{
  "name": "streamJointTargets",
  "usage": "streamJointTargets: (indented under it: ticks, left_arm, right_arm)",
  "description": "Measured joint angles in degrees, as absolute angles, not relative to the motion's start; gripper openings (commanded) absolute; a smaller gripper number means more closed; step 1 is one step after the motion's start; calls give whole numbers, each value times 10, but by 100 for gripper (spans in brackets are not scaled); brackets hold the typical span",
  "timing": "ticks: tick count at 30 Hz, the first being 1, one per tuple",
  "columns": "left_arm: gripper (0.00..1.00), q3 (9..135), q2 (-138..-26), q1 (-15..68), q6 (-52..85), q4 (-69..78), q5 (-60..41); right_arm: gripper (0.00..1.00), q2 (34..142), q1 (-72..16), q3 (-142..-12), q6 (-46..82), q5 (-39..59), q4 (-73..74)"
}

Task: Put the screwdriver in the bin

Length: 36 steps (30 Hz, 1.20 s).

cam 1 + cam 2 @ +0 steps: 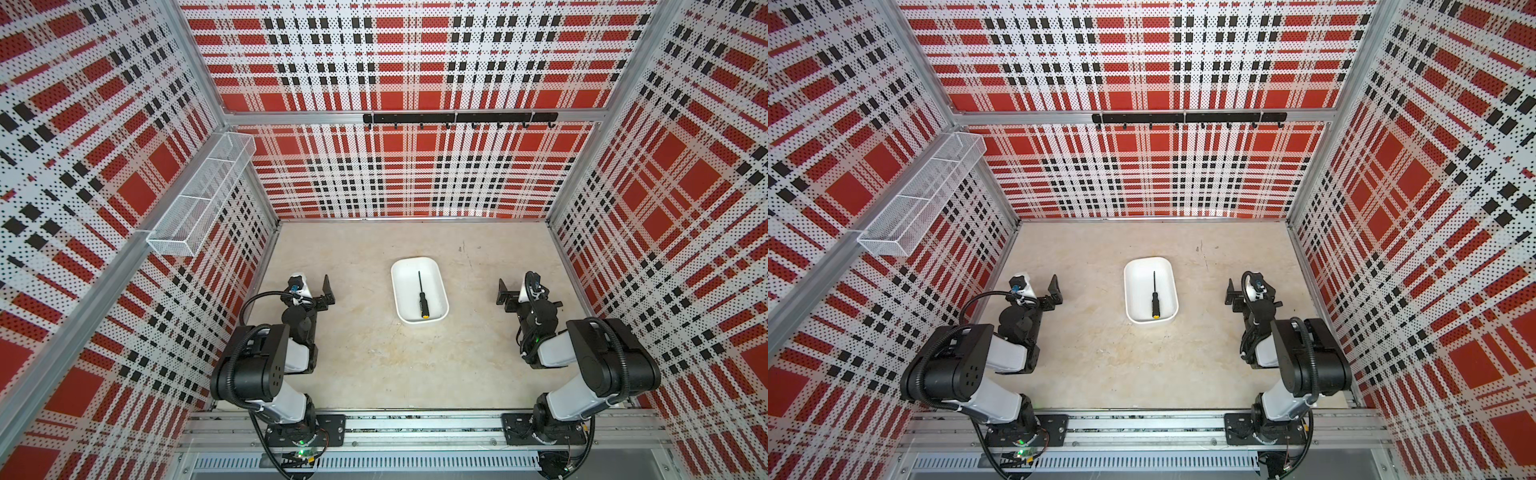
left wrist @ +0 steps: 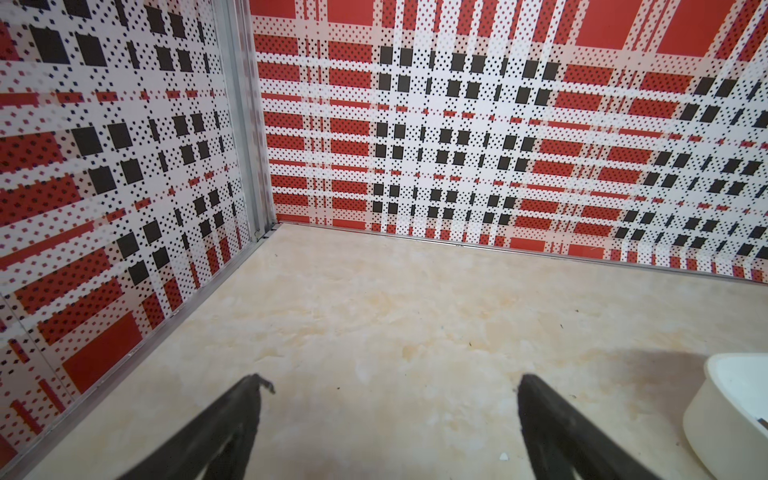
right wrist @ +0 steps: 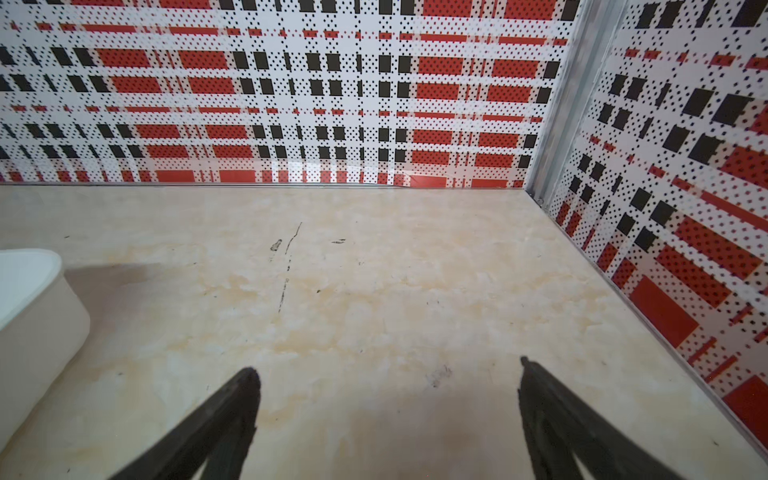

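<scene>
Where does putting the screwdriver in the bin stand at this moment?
Done: the screwdriver lies flat inside the bin, yellow cap toward the robot. In hand: nothing; the left gripper and right gripper stand open and empty, either side of it. Left: nothing visible.

Right gripper (image 3: 386,365) spread wide over the tabletop (image 3: 374,291), with the bin (image 3: 37,324) cut off at the frame's edge.

The 2 black fingers (image 3: 224,415) are set far apart and nothing is gripped between them; only beige marbled surface is seen in the gap. A rounded corner of the white bin is caught near 1 finger, untouched by it, and its inside is hidden. Thin dark scuff marks (image 3: 286,266) are seen farther out on the tabletop. The space is closed off by 2 perforated plaid walls (image 3: 291,83) in red, white and black, joined at a metal corner post (image 3: 557,124).
</scene>
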State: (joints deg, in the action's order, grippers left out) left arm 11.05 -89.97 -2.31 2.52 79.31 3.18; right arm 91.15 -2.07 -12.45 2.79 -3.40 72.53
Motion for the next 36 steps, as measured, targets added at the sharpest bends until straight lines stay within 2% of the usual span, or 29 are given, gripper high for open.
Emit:
streamJointTargets:
  ticks: [15, 36]
  left_arm:
    - [98, 111, -900, -22, 25, 793, 35]
    - [98, 110, -900, -22, 25, 793, 35]
  right_arm:
    - [100, 912, -21, -125, 31, -41, 726]
    - [100, 910, -21, -166, 36, -51, 654]
